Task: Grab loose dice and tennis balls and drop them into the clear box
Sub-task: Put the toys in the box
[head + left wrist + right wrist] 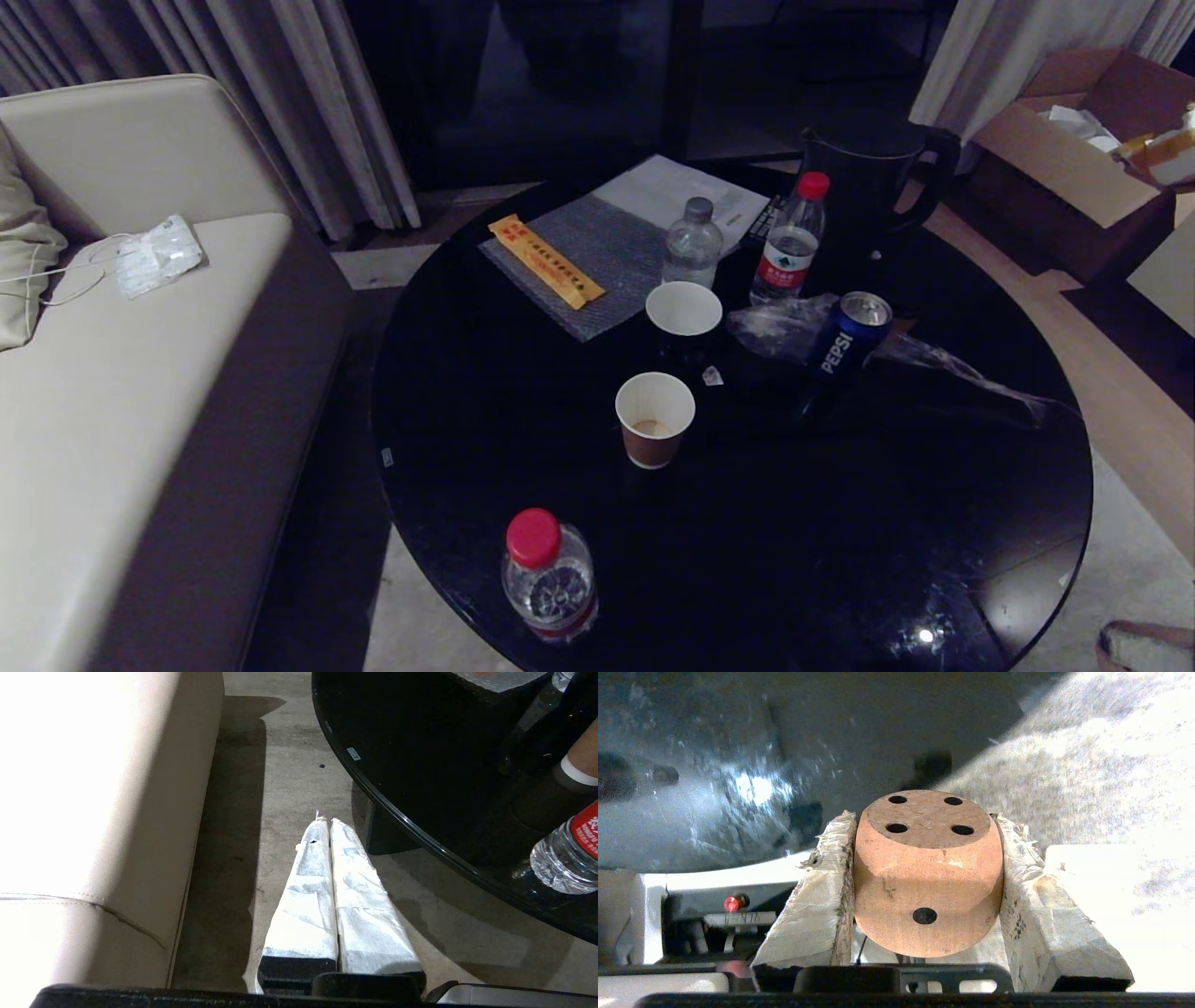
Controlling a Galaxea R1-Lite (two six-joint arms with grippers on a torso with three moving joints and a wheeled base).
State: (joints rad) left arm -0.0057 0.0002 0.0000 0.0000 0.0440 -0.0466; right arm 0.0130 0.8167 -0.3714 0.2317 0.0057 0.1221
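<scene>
— Right wrist view has the action: the right gripper (pixel 924 877) has its fingers (pixel 817 896) pinching a die (pixel 927 868), 1 on each side.

— Which die?

— It looks orange-tan in this light, with dark pips. A face with 4 pips points away from the camera, and a face with 1 pip is turned toward it. Beyond it there is the glossy black surface (pixel 738 742) and pale floor.

— And the left gripper (pixel 331 821)?

— Parked low over the floor between the sofa (pixel 93 788) and the round black surface, white-wrapped fingers (pixel 308 891) pressed together, nothing between them.

— Anything for the task on top?

— From the head view I see no balls and no clear box, and only the tip of the right gripper. Just clutter: 2 paper cups (pixel 655 417), a Pepsi can (pixel 845 341), 3 water bottles (pixel 549 577), a dark kettle (pixel 864 201), a mat with a yellow packet (pixel 546 260).
</scene>
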